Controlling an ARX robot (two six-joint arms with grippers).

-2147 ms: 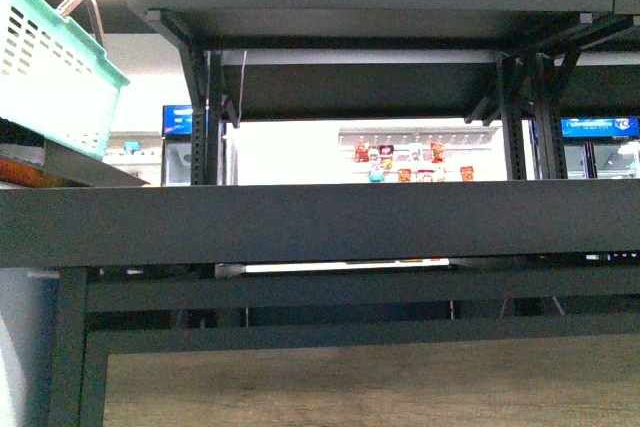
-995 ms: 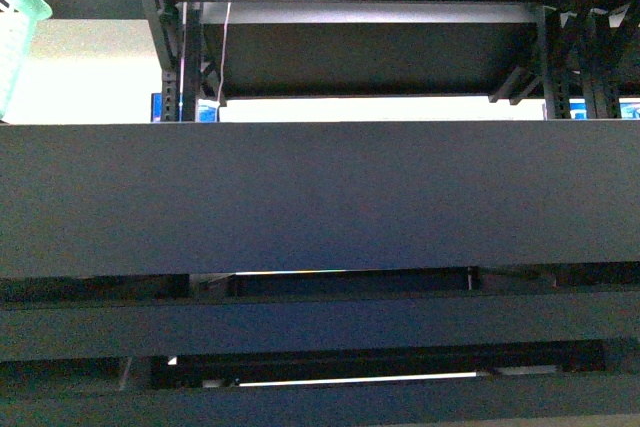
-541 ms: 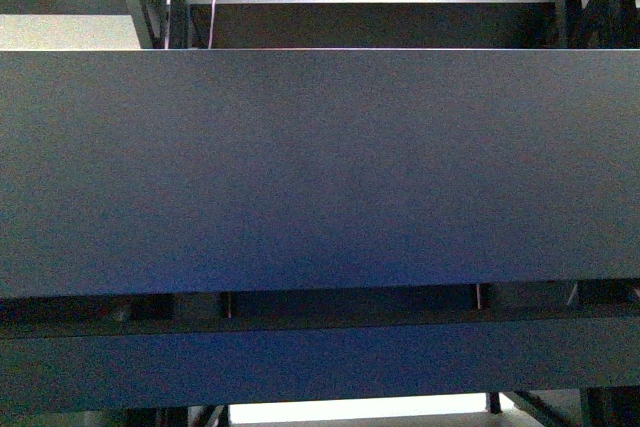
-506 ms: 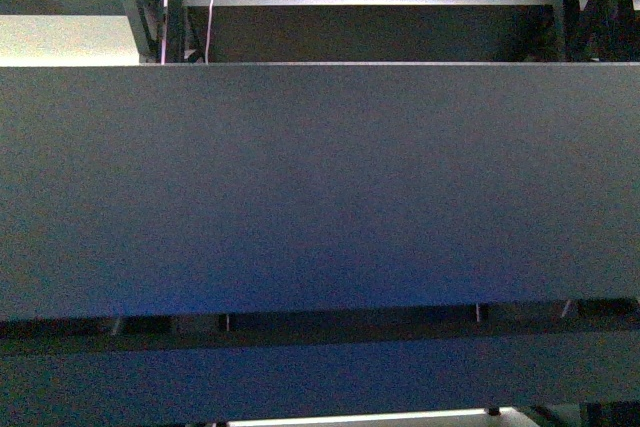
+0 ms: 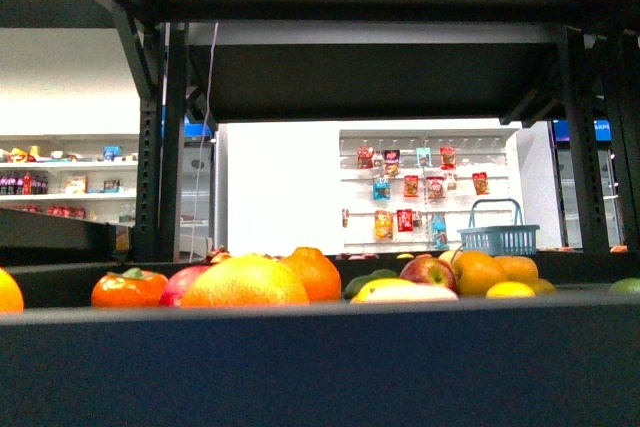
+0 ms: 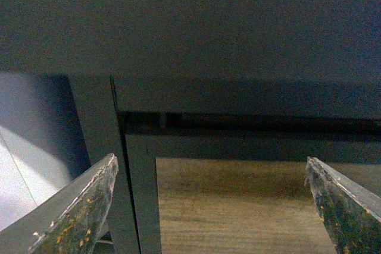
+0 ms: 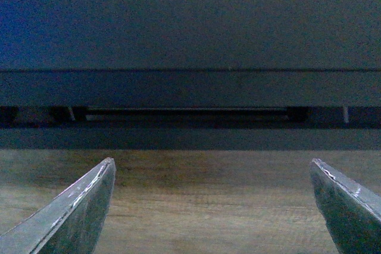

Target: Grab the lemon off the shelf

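Observation:
The black shelf fills the front view, and its deck edge runs across the lower part. Fruit lies on that deck. The lemon, small and bright yellow, peeks over the edge at the right, beside oranges. Neither gripper shows in the front view. My left gripper is open and empty, facing a dark shelf beam and a wood panel. My right gripper is open and empty, facing a shelf beam and the wood panel below it.
On the deck lie a large yellow-orange citrus, an orange, a tomato-like red fruit, a red apple and a cream-yellow fruit. A perforated post stands at the left. A blue basket sits behind.
The front view has risen. The deck's dark front face filled the picture before; now the view looks over its edge at the fruit and the shop behind.

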